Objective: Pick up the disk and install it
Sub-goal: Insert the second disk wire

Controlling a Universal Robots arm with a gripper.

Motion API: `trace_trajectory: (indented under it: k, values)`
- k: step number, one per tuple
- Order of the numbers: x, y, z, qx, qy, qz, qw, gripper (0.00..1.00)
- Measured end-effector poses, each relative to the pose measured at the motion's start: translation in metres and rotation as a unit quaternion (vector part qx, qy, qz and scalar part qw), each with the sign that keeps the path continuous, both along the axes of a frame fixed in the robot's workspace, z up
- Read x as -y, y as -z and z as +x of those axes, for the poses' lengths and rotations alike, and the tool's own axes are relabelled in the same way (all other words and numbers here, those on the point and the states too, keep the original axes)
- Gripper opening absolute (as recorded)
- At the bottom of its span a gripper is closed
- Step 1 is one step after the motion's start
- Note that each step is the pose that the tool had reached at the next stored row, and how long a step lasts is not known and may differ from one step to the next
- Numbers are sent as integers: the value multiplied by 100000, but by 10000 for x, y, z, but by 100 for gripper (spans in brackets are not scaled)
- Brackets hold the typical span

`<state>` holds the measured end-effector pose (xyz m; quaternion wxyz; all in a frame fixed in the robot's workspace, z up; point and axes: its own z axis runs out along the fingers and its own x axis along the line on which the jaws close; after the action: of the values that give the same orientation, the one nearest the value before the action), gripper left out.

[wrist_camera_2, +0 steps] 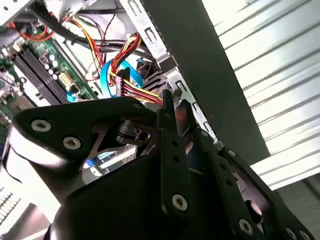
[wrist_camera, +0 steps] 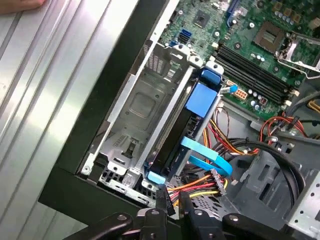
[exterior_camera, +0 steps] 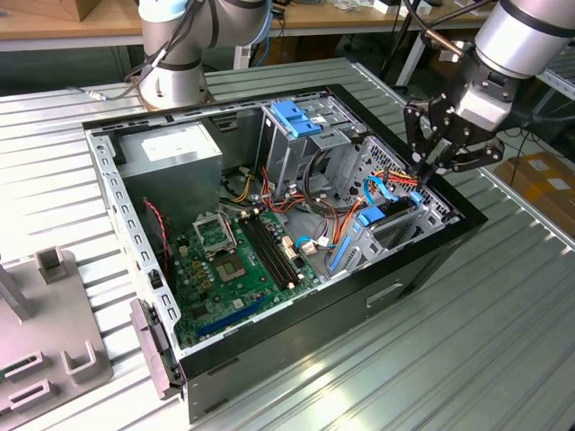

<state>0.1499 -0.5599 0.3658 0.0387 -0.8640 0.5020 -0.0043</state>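
One black multi-link gripper (exterior_camera: 437,154) hangs above the open computer case's (exterior_camera: 431,260) edge on the exterior view's right, its fingers (wrist_camera: 161,199) drawn close together with power cables between them. The black, blue-bracketed flat disk (wrist_camera: 186,131) stands on edge in the metal drive cage (wrist_camera: 145,107), just beside the fingertips.
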Motion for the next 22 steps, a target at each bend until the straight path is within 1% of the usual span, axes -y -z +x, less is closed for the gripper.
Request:
trace_trajectory:
  k: [1, 3, 4, 5, 10, 12, 14, 15, 16, 17, 18, 19, 21, 22]
  values:
    - [0, 0, 0, -1, -1358, -42, 99991, 24]
    - [0, 1, 0, 0, -3205, -115, 99949, 24]
    - [0, 1, 0, -5, -3924, -224, 99923, 24]
    - [0, 1, 0, -8, -4191, -427, 99911, 24]
    - [0, 1, 0, 9, -4486, -426, 99898, 24]
    - [6, 0, 1, 181, -5681, -431, 99837, 24]
    - [28, 0, 0, 369, -7010, -441, 99752, 24]
    - [53, 1, 0, 477, -7368, -445, 99726, 24]
    - [62, 11, -1, 528, -7606, -429, 99708, 24]
    - [62, 22, -1, 657, -7793, -470, 99693, 24]
    - [63, 26, -1, 1038, -8250, -45, 99654, 24]
    - [62, 27, -1, 1204, -8704, 706, 99611, 24]
    - [62, 16, -1, 1270, -8911, 1206, 99587, 24]
    - [62, 5, -1, 1288, -8972, 1396, 99579, 24]
